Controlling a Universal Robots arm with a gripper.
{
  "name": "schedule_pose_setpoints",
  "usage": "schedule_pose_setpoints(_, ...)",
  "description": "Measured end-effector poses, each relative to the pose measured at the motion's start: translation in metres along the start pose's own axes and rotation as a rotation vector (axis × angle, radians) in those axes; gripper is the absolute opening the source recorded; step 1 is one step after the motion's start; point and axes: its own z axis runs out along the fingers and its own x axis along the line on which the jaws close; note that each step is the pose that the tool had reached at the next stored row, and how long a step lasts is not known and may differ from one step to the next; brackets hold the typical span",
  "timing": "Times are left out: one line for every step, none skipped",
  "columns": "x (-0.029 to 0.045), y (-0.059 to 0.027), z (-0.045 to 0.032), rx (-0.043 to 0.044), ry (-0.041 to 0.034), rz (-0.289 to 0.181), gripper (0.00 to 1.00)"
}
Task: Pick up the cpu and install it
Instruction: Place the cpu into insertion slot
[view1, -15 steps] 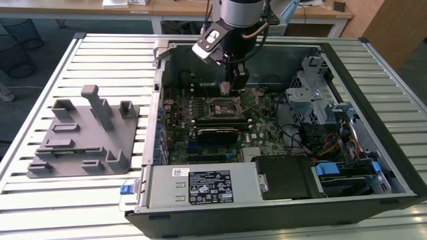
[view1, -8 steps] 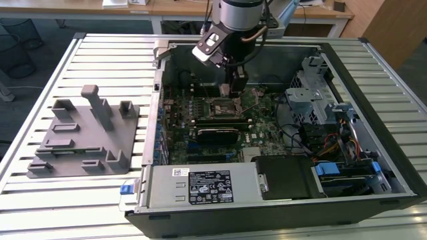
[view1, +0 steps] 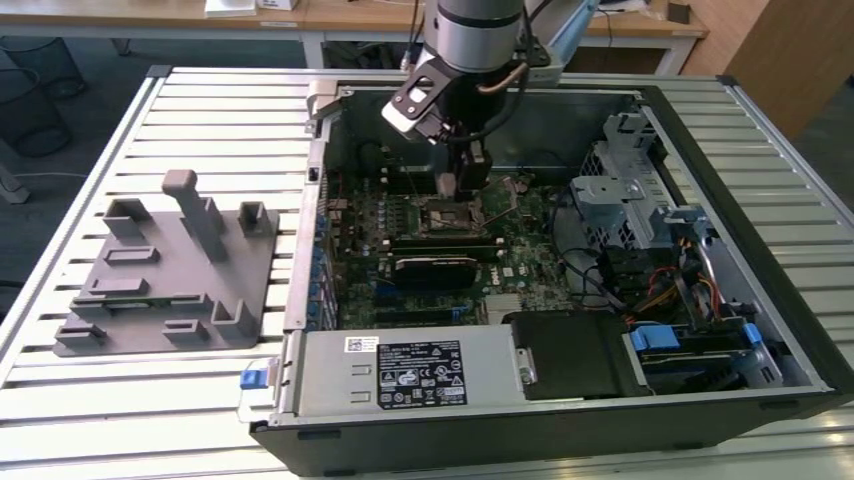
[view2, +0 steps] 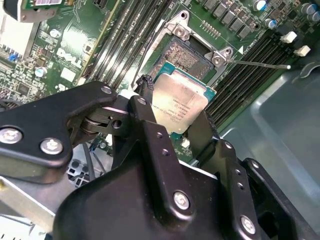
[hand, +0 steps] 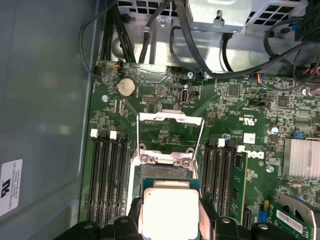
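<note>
The black two-finger gripper (view2: 175, 117) has its jaws clamped on opposite edges of the small flat silver-topped square cpu (view2: 182, 100), held just over the open black-framed metal socket (view2: 181, 54), so placing it well probably calls for a level chip squared to that frame.

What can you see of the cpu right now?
The cpu is a small flat square with a pale silver metal top, faint print on it and a thin green rim. The end effector grips it by two opposite edges, with black fingers on either side. It hangs over the open socket. Whether it touches the socket I cannot tell.
</note>
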Motion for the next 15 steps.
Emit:
schedule_pose_setpoints(0.0003,-0.0001,0.0014,0.0000,0.0000,0.000,0.53)
schedule_pose_setpoints(0.0005,-0.0003,0.0027,0.0000,0.0000,0.000,0.53)
schedule_pose_setpoints(0.0006,-0.0004,0.0039,0.0001,-0.0001,0.000,0.53)
schedule_pose_setpoints(0.0007,-0.0005,0.0049,0.0001,-0.0001,0.000,0.53)
schedule_pose_setpoints(0.0007,-0.0005,0.0057,0.0001,-0.0001,0.000,0.53)
schedule_pose_setpoints(0.0007,-0.0005,0.0061,0.0001,-0.0001,0.000,0.53)
schedule_pose_setpoints(0.0007,-0.0006,0.0061,0.0003,-0.0005,0.000,0.53)
schedule_pose_setpoints(0.0007,-0.0007,0.0062,0.0003,-0.0006,0.000,0.53)
schedule_pose_setpoints(0.0007,-0.0009,0.0066,0.0001,-0.0003,0.000,0.53)
schedule_pose_setpoints(0.0008,-0.0016,0.0074,-0.0001,-0.0001,0.000,0.53)
schedule_pose_setpoints(0.0008,-0.0021,0.0080,0.0000,-0.0003,0.000,0.53)
schedule_pose_setpoints(0.0009,-0.0029,0.0087,0.0000,-0.0003,0.000,0.53)
schedule_pose_setpoints(0.0009,-0.0038,0.0094,0.0000,-0.0003,0.000,0.53)
schedule_pose_setpoints(0.0011,-0.0047,0.0109,0.0001,-0.0004,0.000,0.53)
schedule_pose_setpoints(0.0012,-0.0048,0.0117,0.0001,-0.0004,0.000,0.53)
